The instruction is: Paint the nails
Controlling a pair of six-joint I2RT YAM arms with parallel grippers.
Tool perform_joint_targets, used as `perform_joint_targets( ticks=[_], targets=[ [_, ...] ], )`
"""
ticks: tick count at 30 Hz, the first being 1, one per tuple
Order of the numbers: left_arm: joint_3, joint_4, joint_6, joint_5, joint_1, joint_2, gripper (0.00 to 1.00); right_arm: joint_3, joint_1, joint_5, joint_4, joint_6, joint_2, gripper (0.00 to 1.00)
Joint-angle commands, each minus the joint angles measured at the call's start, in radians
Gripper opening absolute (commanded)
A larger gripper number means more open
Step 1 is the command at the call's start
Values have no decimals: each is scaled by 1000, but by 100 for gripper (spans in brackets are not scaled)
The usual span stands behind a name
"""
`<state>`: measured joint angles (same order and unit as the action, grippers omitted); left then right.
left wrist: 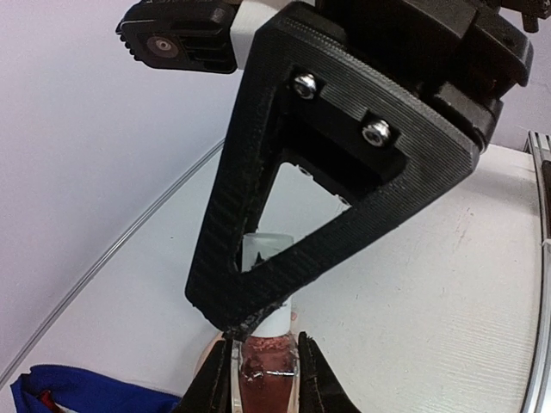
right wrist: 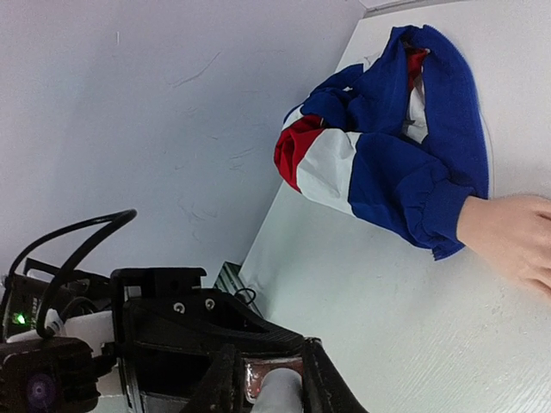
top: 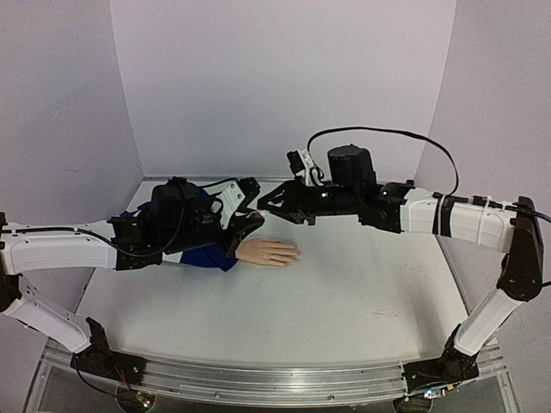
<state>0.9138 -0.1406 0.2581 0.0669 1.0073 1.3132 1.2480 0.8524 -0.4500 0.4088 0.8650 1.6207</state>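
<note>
While the left gripper (left wrist: 263, 383) pinches the glass body of a small pink bottle (left wrist: 265, 394) between its two black fingers, the right gripper (right wrist: 272, 387) closes on the bottle's white cap (left wrist: 263, 251) from the opposite side, so the two arms meet nose to nose over the back half of the white table (top: 344, 292). Seen from the left wrist, the bottle shows reddish-pink liquid, and its cap rises behind the ribbed, triangular finger of the right gripper, whose tip presses against the cap. Seen from the right wrist, the cap sits squeezed between that gripper's own fingers, with the left gripper's black housing just beyond it. Near the meeting grippers, on the side toward the arm bases, the pale peach mannequin hand (top: 269, 252) lies flat on the table. Its fingers point toward the right arm's side, and its nails (top: 293, 255) at the fingertip end are too small to make out. The wrist disappears into a bunched blue, red and white sleeve (right wrist: 387, 146), which lies crumpled on the table partly under the left arm. Neither gripper touches the mannequin hand, and the bottle is held apart from it. Plain pale walls (top: 284, 77) close in the table on three sides
</note>
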Motion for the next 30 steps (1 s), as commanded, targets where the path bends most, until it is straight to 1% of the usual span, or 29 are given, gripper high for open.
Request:
perform_joint_targets(
  ticks=[1, 4, 6, 7, 8, 9, 10, 11, 12, 13, 14, 15, 16, 18, 20, 21, 22, 23, 26, 28, 30],
  targets=[
    [10, -77, -51, 4, -16, -35, 0, 12, -1, -37, 82, -20, -8, 18],
    [7, -77, -91, -53, -37, -43, 0, 23, -1, -54, 84, -57, 1, 10],
    [4, -78, -126, -172, -79, -53, 0, 44, -3, -98, 84, -109, 13, 4],
    [2, -77, -145, -263, -106, -59, 0, 56, -5, -131, 83, -148, 20, 0],
    [2, -77, -162, -377, -136, -67, 0, 72, -8, -191, 84, -203, 33, 0],
    [1, -79, -175, -518, -170, -73, 0, 91, -11, -291, 83, -272, 45, 0],
    [0, -83, -183, -668, -201, -79, 0, 114, -11, -417, 79, -348, 62, 0],
    [2, -85, -193, -874, -234, -81, 0, 127, -10, -573, 64, -437, 73, 0],
    [10, -88, -203, -1036, -263, -74, 0, 126, -7, -704, 54, -512, 78, 0],
    [22, -87, -221, -1153, -282, -67, 0, 116, -5, -791, 52, -568, 80, 0],
    [34, -87, -239, -1232, -290, -57, 0, 114, -4, -796, 39, -602, 81, 0],
    [42, -87, -248, -1277, -291, -46, 0, 124, -3, -794, 9, -618, 89, 0],
    [49, -86, -263, -1286, -291, -38, 0, 139, -4, -801, -14, -626, 97, 0],
    [48, -87, -276, -1265, -291, -28, 0, 149, -1, -768, -35, -626, 95, 0],
    [33, -86, -261, -1204, -291, -33, 0, 139, -1, -707, -42, -622, 76, 0],
    [27, -86, -260, -1167, -291, -36, 0, 134, 0, -659, -48, -616, 66, 2],
    [22, -87, -247, -1124, -291, -41, 0, 129, -2, -624, -51, -606, 57, 8],
    [18, -87, -233, -1081, -290, -44, 0, 126, -1, -577, -53, -591, 48, 17],
    [3, -88, -210, -962, -291, -57, 0, 118, -1, -389, -66, -519, 21, 53],
    [-6, -87, -199, -891, -291, -67, 0, 112, -1, -270, -76, -467, 2, 71],
    [-19, -88, -191, -801, -291, -78, 0, 99, -2, -194, -86, -420, -30, 89]
  ],
)
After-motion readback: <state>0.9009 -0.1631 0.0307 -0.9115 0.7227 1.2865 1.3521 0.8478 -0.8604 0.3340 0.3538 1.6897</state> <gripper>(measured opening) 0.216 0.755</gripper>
